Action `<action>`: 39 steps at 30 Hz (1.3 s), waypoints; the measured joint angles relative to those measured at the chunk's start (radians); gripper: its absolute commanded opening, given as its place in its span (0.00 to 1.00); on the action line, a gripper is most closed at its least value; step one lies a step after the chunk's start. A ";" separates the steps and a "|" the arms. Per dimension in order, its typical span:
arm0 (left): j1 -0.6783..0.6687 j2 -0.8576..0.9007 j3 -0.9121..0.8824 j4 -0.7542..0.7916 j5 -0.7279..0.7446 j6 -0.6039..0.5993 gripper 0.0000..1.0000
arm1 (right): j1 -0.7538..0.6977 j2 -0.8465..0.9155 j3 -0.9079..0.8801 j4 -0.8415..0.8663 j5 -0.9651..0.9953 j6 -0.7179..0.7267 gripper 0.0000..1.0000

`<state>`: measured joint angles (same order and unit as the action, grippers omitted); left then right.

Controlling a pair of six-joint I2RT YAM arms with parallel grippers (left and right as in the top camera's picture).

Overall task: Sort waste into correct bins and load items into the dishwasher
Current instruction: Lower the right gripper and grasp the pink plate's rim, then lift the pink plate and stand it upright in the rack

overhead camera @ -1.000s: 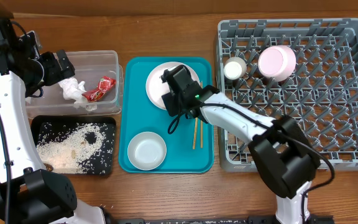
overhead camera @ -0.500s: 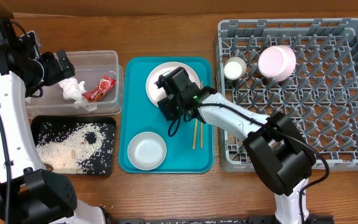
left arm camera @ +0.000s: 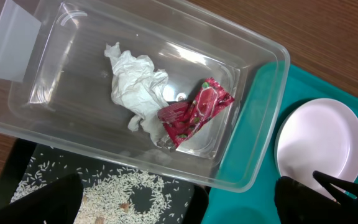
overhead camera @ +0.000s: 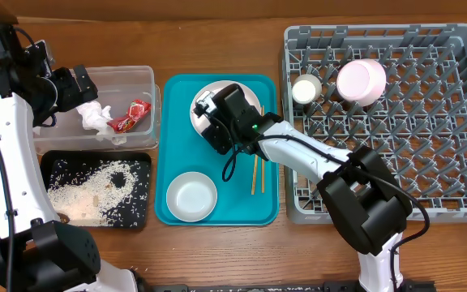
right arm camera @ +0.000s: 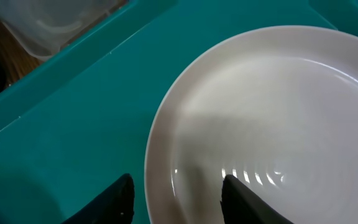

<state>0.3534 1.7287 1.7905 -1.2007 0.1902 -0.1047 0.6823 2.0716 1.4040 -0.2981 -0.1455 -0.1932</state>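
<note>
**Right gripper astride plate rim; left gripper idle over tub**

The pale pink plate (right arm camera: 278, 112) is lying at the far end of the teal tray (right arm camera: 73, 112). Only the right wrist view is showing the right gripper (right arm camera: 176, 190) with its fingers parted and straddling the plate's rim, one over the tray and one inside the plate, not clamped. In the overhead view the arm is hiding this as it reaches left from the grey rack (overhead camera: 379, 162). The left wrist view is showing the left gripper (left arm camera: 179, 199) spread wide and empty, hovering over the clear tub (left arm camera: 253, 124), which is holding the tissue (left arm camera: 135, 87) and the red wrapper (left arm camera: 194, 112). Overhead, the small white bowl (overhead camera: 191, 196) and the chopsticks (overhead camera: 257, 174) are sitting on the tray, and rice (overhead camera: 96, 191) is lying in the black tray (overhead camera: 140, 158). Everything is resting on the wooden table (overhead camera: 217, 49).
</note>
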 measured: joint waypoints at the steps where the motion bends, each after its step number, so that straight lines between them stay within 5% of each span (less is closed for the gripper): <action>1: 0.000 0.000 0.000 0.000 0.000 0.000 1.00 | 0.000 0.000 0.000 0.001 0.000 -0.002 0.47; 9: 0.000 0.000 0.000 0.000 0.000 0.000 1.00 | 0.000 0.061 0.000 0.027 -0.016 -0.014 0.47; 15: 0.000 0.000 0.000 0.000 0.000 0.000 1.00 | 0.000 0.079 0.000 0.029 -0.030 -0.018 0.27; 28: 0.000 0.000 0.000 0.000 0.000 0.000 1.00 | 0.003 0.078 0.008 0.004 -0.043 -0.026 0.04; 39: 0.000 0.000 0.000 0.000 0.000 0.000 1.00 | 0.001 0.029 0.021 0.058 -0.114 0.024 0.04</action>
<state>0.3534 1.7287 1.7905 -1.2007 0.1902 -0.1047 0.6830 2.1010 1.4254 -0.2405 -0.2596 -0.1692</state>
